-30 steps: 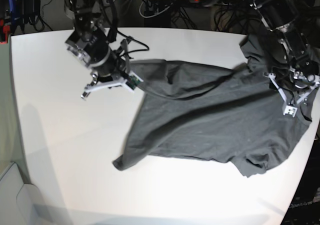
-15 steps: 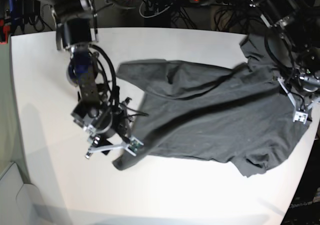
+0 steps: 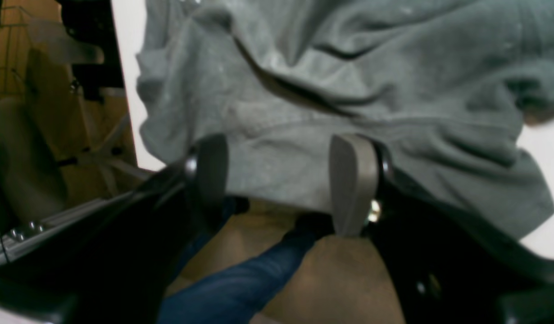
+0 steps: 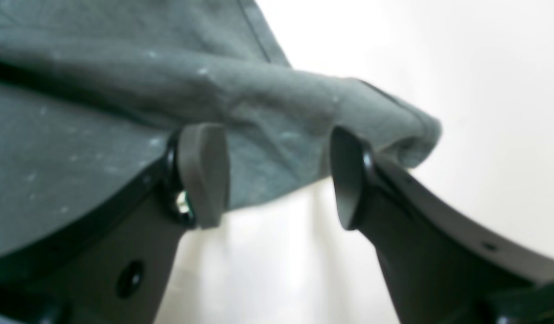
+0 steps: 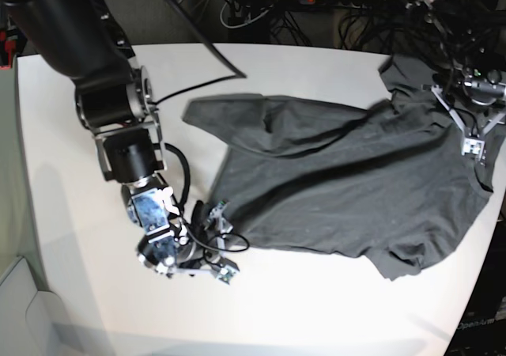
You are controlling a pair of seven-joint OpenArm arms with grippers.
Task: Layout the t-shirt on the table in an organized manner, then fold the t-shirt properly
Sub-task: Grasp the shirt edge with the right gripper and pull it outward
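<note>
We saw the t-shirt (image 5: pixel 348 190) spread, still rumpled, across the right half of the white surface (image 5: pixel 71 182) in the base view. Its hem ran along the left, folds crossed the middle, and one sleeve (image 5: pixel 407 261) pointed toward the near edge. Its far right part lay at the rim of the surface, under the left arm.

The right gripper (image 5: pixel 217 249) was low at the near-left corner of the shirt. In the right wrist view its fingers (image 4: pixel 205 173) stood well apart, with a folded corner of the cloth (image 4: pixel 304 121) lying just past their tips. We saw nothing pinched between them, and bare white surface showed in the gap below the cloth.

The left gripper (image 5: pixel 474 134) hung over the shirt's right edge. In the left wrist view its fingers (image 3: pixel 349 180) were parted about halfway, and the grey hem (image 3: pixel 277 148) lay across the space between them. No cloth was clamped; the pads stood clear on either side. The cloth edge there overhung the rim of the surface, with floor visible beneath it.
</note>
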